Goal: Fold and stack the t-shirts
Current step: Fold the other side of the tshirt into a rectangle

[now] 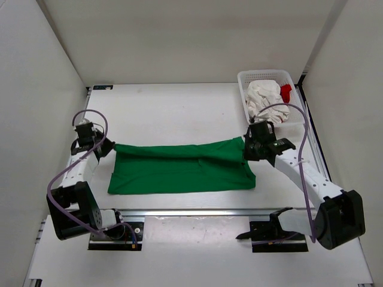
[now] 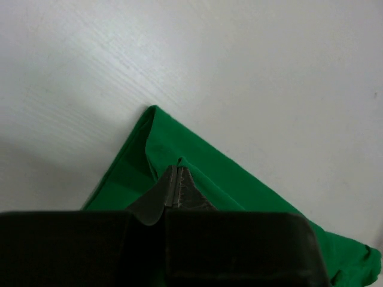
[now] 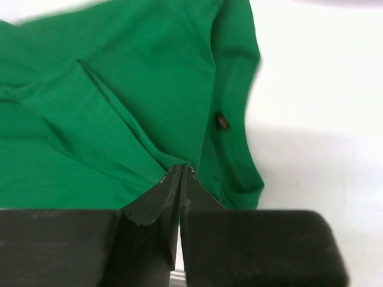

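Jaws pinch cloth on both sides. My left gripper [image 1: 109, 147] grips the green t-shirt [image 1: 179, 168] at its far-left corner, and my right gripper [image 1: 247, 147] grips its right end. The shirt is stretched between them on the table [image 1: 167, 107]. Beyond the shirt's right end, a basket [image 1: 263, 74] holds the white t-shirt [image 1: 262, 97] and the red t-shirt [image 1: 286, 91], the latter mostly hidden.

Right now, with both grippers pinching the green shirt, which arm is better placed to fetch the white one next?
Probably right: the right gripper sits close to the basket holding the white t-shirt; the left gripper holds the green t-shirt at its opposite end.
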### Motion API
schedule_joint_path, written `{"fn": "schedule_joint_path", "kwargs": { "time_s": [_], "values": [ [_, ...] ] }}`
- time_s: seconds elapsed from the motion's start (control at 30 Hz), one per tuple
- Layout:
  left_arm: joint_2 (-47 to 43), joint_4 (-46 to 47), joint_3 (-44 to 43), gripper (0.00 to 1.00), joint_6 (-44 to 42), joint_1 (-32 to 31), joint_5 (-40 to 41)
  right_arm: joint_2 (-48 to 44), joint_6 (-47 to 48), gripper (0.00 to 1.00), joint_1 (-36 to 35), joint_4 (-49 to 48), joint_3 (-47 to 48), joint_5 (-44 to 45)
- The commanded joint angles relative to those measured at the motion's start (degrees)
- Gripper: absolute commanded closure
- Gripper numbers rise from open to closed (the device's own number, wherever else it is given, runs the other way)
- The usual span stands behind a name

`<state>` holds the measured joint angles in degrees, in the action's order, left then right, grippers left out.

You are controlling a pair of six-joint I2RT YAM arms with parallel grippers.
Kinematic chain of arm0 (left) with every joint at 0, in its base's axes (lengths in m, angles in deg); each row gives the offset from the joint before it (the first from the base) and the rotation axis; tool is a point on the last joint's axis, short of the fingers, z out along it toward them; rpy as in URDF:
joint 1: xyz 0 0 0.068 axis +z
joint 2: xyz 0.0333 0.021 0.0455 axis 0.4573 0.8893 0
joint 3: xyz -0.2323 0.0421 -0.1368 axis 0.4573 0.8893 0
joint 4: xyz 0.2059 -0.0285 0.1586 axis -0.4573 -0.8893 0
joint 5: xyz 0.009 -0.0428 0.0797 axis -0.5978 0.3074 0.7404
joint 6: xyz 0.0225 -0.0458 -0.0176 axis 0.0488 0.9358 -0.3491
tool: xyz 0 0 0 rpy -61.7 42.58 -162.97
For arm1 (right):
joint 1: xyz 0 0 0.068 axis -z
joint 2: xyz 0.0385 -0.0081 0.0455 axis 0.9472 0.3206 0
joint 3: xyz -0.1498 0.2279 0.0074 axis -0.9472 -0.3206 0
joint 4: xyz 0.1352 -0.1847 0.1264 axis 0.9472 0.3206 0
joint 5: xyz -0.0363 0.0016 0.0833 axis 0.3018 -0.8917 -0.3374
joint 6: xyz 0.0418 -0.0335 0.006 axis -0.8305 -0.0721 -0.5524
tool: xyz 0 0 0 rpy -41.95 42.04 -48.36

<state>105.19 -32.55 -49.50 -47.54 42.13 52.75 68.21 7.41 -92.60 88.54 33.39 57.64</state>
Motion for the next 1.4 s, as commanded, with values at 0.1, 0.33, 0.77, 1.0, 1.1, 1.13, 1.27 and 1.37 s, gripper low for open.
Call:
{"fn": "schedule_joint_path", "kwargs": {
  "time_s": [0.1, 0.33, 0.77, 1.0, 1.1, 1.13, 1.27, 1.37],
  "values": [
    [-3.0, -0.9, 5.4, 1.00, -0.2, 2.6, 0.0, -6.3, -6.6, 1.00, 0.0, -3.9, -10.5, -2.6],
    [-6.7, 1.7, 8.9, 0.68, 4.1, 5.6, -3.3, -11.2, -9.8, 0.90, 1.0, -8.9, -18.8, -5.2],
    [-15.5, 9.6, 9.3, 0.62, 7.7, -10.3, 0.9, -0.7, -7.3, 1.00, -6.8, -23.0, -8.2, -5.4],
    [-13.5, 18.4, 17.9, 0.64, 11.2, -23.1, 0.2, 16.4, -1.9, 0.65, -9.9, -28.7, 0.0, -7.0],
    [-11.7, 20.8, 19.3, 0.64, 11.4, -26.6, -0.2, 20.4, -1.8, 0.63, -9.4, -29.0, 2.0, -7.5],
    [-11.1, 21.3, 19.7, 0.64, 11.1, -27.1, 0.0, 21.7, -1.9, 0.63, -9.7, -29.5, 2.0, -8.1],
    [-10.5, 22.4, 21.6, 0.66, 10.1, -27.7, -0.1, 22.9, -2.3, 0.64, -11.1, -30.0, 0.7, -7.6],
    [-10.6, 22.8, 22.6, 0.66, 9.0, -27.2, 0.9, 22.6, -2.5, 0.67, -12.0, -30.5, -1.1, -7.0]
  ]
}}
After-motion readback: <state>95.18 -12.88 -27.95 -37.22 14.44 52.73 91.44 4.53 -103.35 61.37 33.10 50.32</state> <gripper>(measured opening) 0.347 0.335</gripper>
